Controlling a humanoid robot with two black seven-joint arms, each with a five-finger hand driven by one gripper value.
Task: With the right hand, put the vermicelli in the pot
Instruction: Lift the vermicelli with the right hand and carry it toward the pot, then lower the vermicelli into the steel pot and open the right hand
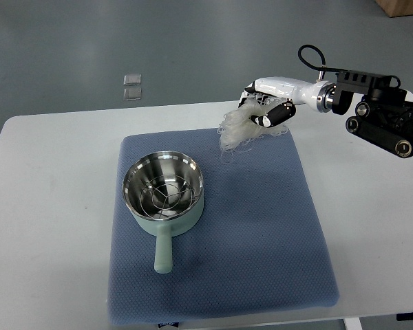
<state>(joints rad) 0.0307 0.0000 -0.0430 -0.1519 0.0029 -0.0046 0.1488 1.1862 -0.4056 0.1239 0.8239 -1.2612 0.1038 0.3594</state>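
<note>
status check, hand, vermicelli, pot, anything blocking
Right hand shut on vermicelli, at mat's far edge. Left hand out of view. Pot open, no vermicelli in it yet. Path clear.

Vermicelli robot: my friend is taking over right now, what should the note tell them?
Right hand: shut on the vermicelli, over the far edge of the blue mat; I cannot tell whether the bundle is lifted clear of the mat.
Left hand: not in view.
Pot: on the mat, nearer and to the left of the hand, handle pointing toward the robot, only a wire rack inside.
Done: vermicelli grasped.
Left: carry it over the pot and let go.
</note>
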